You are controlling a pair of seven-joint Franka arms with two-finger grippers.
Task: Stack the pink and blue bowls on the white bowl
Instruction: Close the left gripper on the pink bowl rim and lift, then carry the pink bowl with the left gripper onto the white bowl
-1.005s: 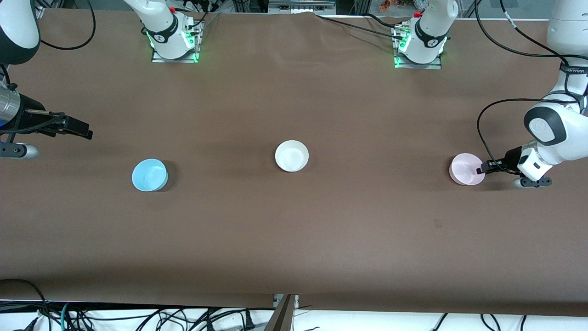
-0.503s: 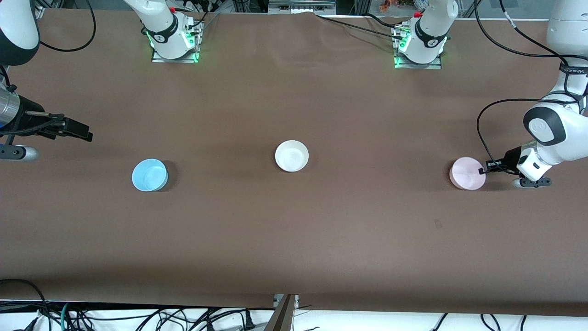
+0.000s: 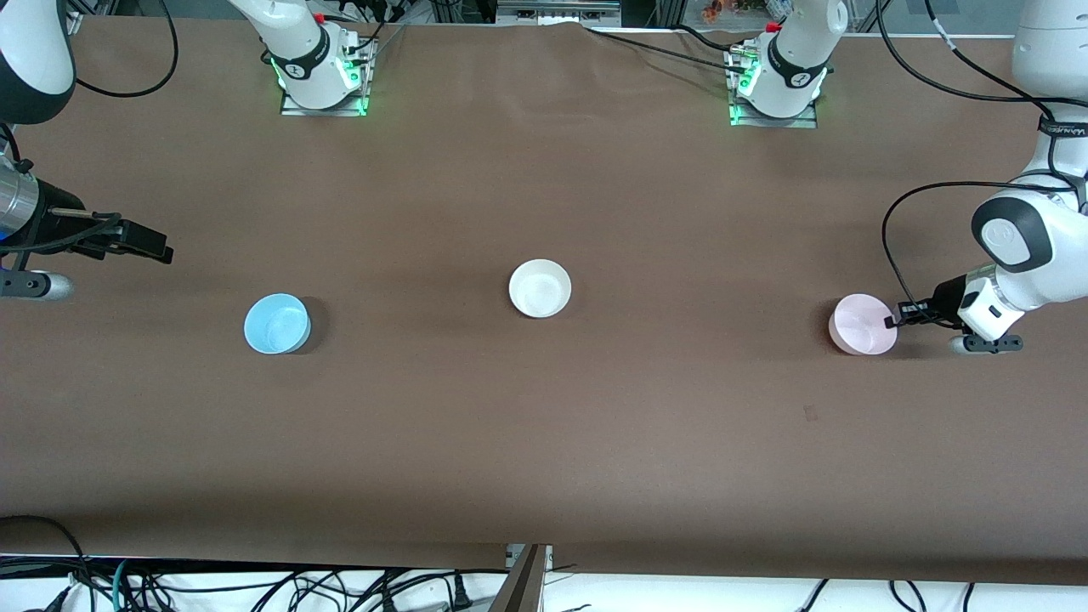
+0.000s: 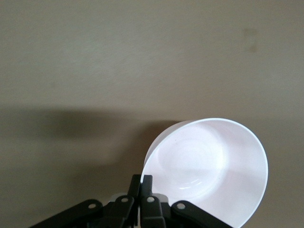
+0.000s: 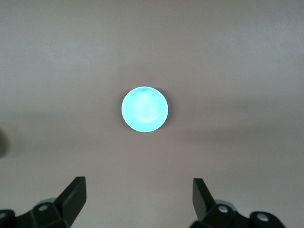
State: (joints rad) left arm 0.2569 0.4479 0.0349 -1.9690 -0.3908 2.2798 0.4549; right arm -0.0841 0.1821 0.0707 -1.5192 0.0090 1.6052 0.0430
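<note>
Since our left pincer [image 3: 892, 321] is clamped shut on the pink bowl [image 3: 862, 325]'s rim at the worktop's left-arm end, the white bowl [image 3: 540, 288] lies toward mid-worktop, while our right pincer [image 3: 144, 244] waits wide open above the blue bowl [image 3: 276, 324].

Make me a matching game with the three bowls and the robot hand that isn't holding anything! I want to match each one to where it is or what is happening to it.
Things:
1. pink bowl
2. white bowl
3. blue bowl
4. right gripper

Places or states:
A. alone at the middle of the table
B. open, up in the air, holding nothing
C. rim pinched by the left gripper
D. untouched at the right arm's end of the table

Pairs: 1-C, 2-A, 3-D, 4-B
</note>
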